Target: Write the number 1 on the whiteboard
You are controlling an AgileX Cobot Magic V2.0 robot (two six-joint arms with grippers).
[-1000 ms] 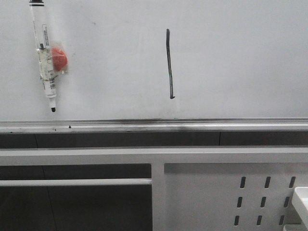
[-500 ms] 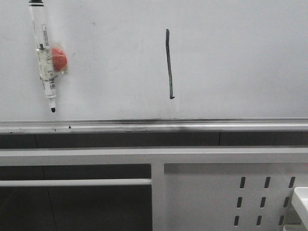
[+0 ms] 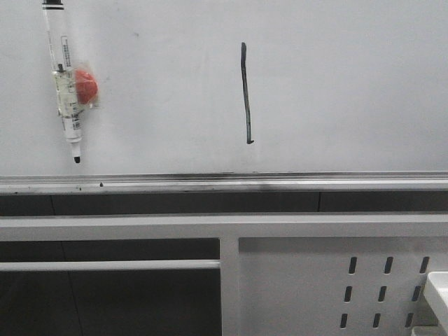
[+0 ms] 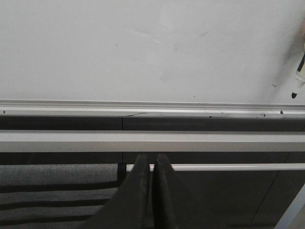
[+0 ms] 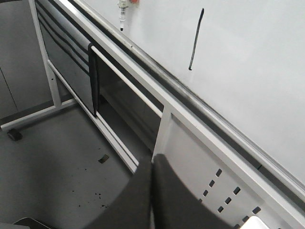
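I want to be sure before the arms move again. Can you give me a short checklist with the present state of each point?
1. The number 1 is on the whiteboard, one nearly vertical stroke: ok.
2. Marker is stuck on the board, left of the stroke, tip down: ok.
3. Left gripper fingers are together and hold nothing: ok.
4. Right gripper fingers are together and hold nothing: ok.
5. Both grippers are away from the board: ok.
6. Marker cap on: not ok, black tip bare.

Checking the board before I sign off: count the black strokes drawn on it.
1. A single thin black, nearly vertical hand-drawn stroke sits mid-board on the glossy off-white whiteboard, right of the hanging white marker pen. Board areas beyond the frames stay unchecked.
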